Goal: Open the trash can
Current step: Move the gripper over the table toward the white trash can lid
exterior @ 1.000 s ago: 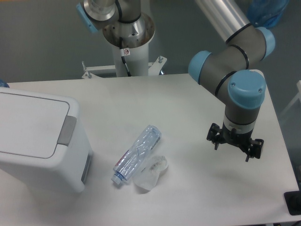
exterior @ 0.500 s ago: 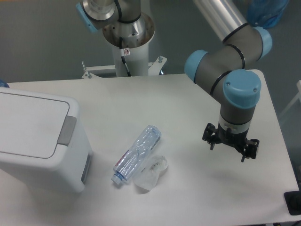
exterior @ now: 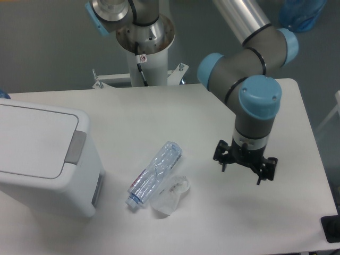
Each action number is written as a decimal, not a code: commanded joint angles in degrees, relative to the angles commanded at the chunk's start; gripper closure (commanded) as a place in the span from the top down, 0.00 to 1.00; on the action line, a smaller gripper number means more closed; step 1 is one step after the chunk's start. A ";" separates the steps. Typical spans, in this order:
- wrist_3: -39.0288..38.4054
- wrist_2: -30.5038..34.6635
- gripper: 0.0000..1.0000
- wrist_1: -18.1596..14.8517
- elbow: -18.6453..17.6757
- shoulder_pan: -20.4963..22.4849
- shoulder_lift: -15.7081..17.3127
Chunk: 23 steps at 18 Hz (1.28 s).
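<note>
My gripper [exterior: 244, 169] hangs empty, its 2 fingers spread wide, right of the clear bottle [exterior: 154, 173]. The trash can [exterior: 45, 159] sits far left, lid closed. I'd cross above the bottle and press the can's grey tab [exterior: 77, 147] squarely.

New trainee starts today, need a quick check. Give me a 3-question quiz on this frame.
1. True or false: the trash can lid is shut.
2. Multiple choice: the clear plastic bottle is A) standing upright, B) lying on its side on the table, C) held in the pincer.
3. Fill in: the grey push tab sits on the side of the trash can lid facing the ____.

Key: 1 true; 2 B; 3 bottle. The pincer hangs open over bare table right of the bottle, far from the tab. A crumpled clear plastic cup lies beside the bottle.
</note>
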 joint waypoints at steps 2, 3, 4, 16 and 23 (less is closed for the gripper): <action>-6.41 -2.46 1.00 0.09 0.00 -0.88 0.96; -8.79 -4.04 1.00 0.18 0.00 -1.49 1.23; -10.73 -6.05 1.00 0.18 0.00 -1.76 1.58; -28.05 -23.21 1.00 0.53 -0.97 -6.77 8.61; -33.07 -24.71 1.00 0.70 -3.95 -11.60 13.97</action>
